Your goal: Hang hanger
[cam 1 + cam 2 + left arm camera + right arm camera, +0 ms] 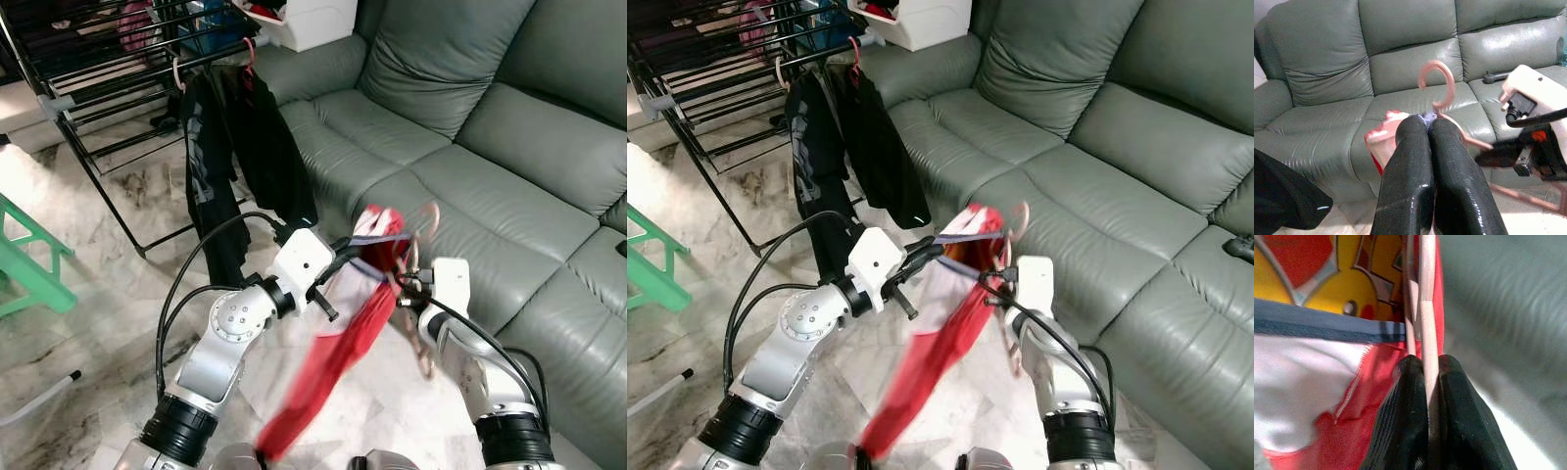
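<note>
A pink plastic hanger (424, 227) is held in front of me over the floor beside the sofa, its hook (1442, 83) pointing up. A red garment (343, 343) with a white inside and a blue-grey collar hangs down from it. My right gripper (405, 279) is shut on one of the hanger's pink bars (1427, 293). My left gripper (364, 245) reaches in from the left and is shut on the garment's collar (1426, 116), just below the hook. Back left stands the black drying rack (108, 59).
Dark clothes (235, 147) hang on hangers from the rack's near rail. A grey-green leather sofa (490, 127) runs along the right, with a white box (304, 20) at its far end. A green stool (29, 264) stands on the marble floor at left.
</note>
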You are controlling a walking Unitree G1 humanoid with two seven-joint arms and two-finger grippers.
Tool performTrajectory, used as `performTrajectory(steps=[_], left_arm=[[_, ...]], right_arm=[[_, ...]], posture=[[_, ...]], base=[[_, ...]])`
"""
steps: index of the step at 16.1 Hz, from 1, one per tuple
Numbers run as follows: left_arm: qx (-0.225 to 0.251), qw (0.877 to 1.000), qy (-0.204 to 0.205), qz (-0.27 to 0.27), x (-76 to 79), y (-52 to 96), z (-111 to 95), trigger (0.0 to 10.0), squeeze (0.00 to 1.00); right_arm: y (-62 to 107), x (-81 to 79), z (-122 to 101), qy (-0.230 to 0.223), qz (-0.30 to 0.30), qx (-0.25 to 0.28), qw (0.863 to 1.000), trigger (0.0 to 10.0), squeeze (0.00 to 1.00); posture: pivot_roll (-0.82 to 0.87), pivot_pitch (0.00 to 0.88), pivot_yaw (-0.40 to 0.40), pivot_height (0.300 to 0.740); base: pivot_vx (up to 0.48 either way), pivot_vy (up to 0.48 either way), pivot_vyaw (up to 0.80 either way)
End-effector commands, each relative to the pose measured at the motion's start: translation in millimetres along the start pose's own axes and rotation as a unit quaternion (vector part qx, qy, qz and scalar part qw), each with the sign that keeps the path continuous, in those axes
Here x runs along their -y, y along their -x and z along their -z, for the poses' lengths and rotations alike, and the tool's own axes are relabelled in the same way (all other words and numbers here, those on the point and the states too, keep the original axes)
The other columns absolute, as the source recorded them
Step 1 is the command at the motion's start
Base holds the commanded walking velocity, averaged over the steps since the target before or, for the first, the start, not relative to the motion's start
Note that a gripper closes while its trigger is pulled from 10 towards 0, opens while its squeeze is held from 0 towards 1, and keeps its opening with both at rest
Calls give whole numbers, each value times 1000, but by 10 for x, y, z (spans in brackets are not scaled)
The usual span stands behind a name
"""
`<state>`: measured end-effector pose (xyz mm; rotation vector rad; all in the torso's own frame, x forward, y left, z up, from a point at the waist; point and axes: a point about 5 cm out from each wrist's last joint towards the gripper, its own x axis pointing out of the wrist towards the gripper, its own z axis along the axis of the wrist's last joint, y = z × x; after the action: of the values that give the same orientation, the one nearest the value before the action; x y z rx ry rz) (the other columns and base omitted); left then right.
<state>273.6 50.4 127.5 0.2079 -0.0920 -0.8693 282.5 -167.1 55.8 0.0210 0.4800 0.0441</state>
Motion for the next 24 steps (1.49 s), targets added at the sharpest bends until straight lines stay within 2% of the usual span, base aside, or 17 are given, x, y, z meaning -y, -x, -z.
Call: performTrajectory(steps=[1,3,4,5,6,7,8,10,11,12,14,15,16,17,19,23,24], left_arm=[[14,1000,-14,3,-30,-17,-83,2667,0],[14,1000,-14,4,-18,-20,-88,3020,0],[14,1000,-15,4,-11,-22,-89,3176,0],[15,1000,-17,5,-8,-24,-90,3216,0],[14,1000,-17,5,-7,-25,-90,3216,0],[14,1000,-18,5,-6,-26,-89,3333,0],[13,1000,-18,5,-6,-24,-88,3451,0],[13,1000,-11,13,16,-19,-81,3843,0],[14,1000,-10,22,41,-16,-80,2706,0],[16,999,-14,43,93,-10,-83,0,0],[16,998,-15,53,119,1,-83,0,0],[11,998,-23,52,112,6,-69,3216,0],[11,998,-26,53,112,5,-68,7255,0],[11,998,-26,55,117,2,-69,10000,0],[11,997,-34,67,138,-1,-64,10000,0],[4,996,-50,80,141,8,-30,10000,0],[0,996,-44,82,138,15,-6,10000,1000]], right_arm=[[-4,-55,-285,50,-7,75,996,10000,0],[-39,-53,-385,93,3,102,990,10000,0],[-67,-106,-363,105,-28,85,990,10000,0],[-67,-237,-223,112,-105,32,988,10000,0],[-52,-299,-133,114,-143,2,983,10000,0],[-26,-284,-59,129,-146,-5,981,10000,0],[-33,-181,-92,134,-100,29,986,10000,0],[-44,-98,-261,107,-67,91,988,10000,0],[-39,-84,-308,116,-67,107,985,10000,0],[-35,-40,-377,125,-63,128,982,10000,0],[-42,61,-452,121,-52,149,980,10000,0],[-54,91,-474,119,-64,155,979,10000,0],[-51,78,-496,119,-79,166,976,10000,0],[-35,43,-530,121,-105,176,971,10000,0],[52,-51,-641,141,-170,227,948,10000,0],[144,-90,-667,162,-236,248,926,10000,0],[184,-80,-663,173,-260,249,917,10000,0]], posture=[[-55,24,28,740],[-52,22,26,740],[-52,22,26,740],[-49,20,23,740],[-49,20,23,740],[-49,20,21,740],[-49,20,21,740],[-49,20,21,740],[-53,22,25,740],[-53,22,25,740],[-53,22,27,740],[-50,21,24,740],[-50,21,24,740],[-50,21,24,740],[-47,13,21,740],[-45,4,19,740],[-45,4,19,740]], base=[[0,0,0],[0,0,0],[0,0,0],[0,0,0],[0,0,0],[0,0,0],[0,0,0],[0,0,0],[0,0,0],[0,0,0],[0,0,0],[0,0,0],[0,0,0],[0,0,0],[0,0,0],[0,0,0],[0,0,0]])
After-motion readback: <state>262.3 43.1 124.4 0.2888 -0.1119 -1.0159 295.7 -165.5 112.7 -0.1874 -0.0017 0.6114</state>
